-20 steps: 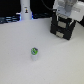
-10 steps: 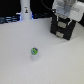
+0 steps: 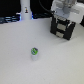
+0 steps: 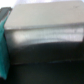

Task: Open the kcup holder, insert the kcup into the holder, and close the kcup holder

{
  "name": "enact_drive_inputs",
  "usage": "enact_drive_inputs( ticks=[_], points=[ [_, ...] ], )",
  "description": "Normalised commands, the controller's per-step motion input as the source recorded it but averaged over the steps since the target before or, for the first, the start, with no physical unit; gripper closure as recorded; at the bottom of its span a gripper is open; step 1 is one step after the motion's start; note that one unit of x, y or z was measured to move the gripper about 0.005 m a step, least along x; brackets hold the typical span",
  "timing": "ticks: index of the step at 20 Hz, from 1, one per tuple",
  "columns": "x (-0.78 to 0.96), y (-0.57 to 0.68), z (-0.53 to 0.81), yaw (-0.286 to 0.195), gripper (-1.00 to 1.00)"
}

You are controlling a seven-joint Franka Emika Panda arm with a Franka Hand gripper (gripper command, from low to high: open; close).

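Note:
The kcup, a small white pod with a green top, stands upright alone on the white table, toward the exterior view's lower middle. The kcup holder, a black boxy unit, sits at the exterior view's upper right. My gripper hangs right over the holder's top front, and its white body hides part of the box. Its fingers are too blurred to tell apart. In the wrist view the holder fills the picture very close, with a grey top band above a dark face. The kcup is out of the wrist view.
A taller white bottle-like object with a dark mark stands at the back, toward the exterior view's left. The white table spreads around the kcup. A blurred teal shape sits at the wrist view's edge.

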Motion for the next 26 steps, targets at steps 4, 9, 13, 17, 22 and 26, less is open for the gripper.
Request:
enact_drive_inputs(
  ticks=[4,9,13,17,22,26],
  points=[
    [0.94,-0.25,0.13,-0.071,1.00],
    [0.95,-0.26,0.17,-0.078,1.00],
    [0.95,-0.26,0.19,-0.085,1.00],
    [0.95,-0.27,0.18,-0.084,1.00],
    [0.93,-0.30,0.17,-0.084,1.00],
    [0.91,-0.32,0.15,-0.077,1.00]
  ],
)
